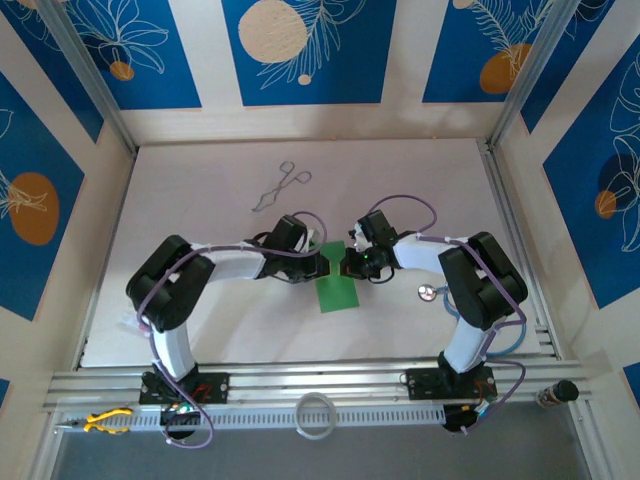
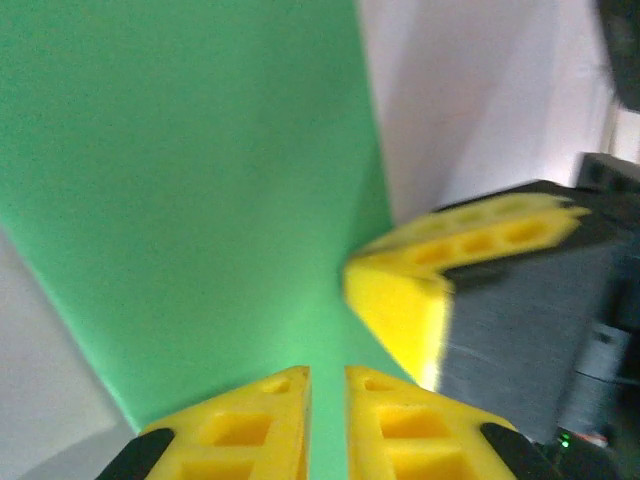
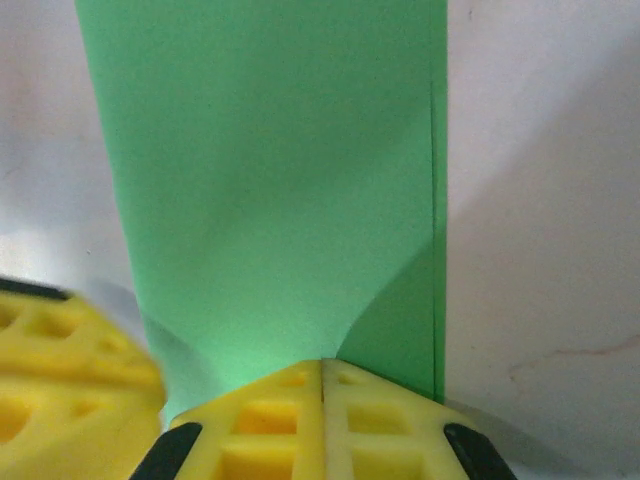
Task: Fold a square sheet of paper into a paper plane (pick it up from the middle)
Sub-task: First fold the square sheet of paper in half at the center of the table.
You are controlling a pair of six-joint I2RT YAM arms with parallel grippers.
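Observation:
The square sheet of paper [image 1: 336, 291] is bright green and lies folded into a narrow rectangle on the white table between the arms. Both grippers meet at its far end. My right gripper [image 1: 346, 264] [image 3: 322, 366] is shut, and the paper lies flat under its fingertips. My left gripper [image 1: 325, 265] [image 2: 327, 378] hovers over the paper [image 2: 200, 180] with its jaws a narrow slit apart, green showing through the gap. The right gripper's yellow fingers [image 2: 430, 290] sit close beside it.
Thin metal forceps [image 1: 281, 186] lie at the back of the table. A small round item [image 1: 427, 292] rests by the right arm. A white ring [image 1: 316, 413] and yellow pliers [image 1: 104, 421] sit on the front rail. Walls enclose the table.

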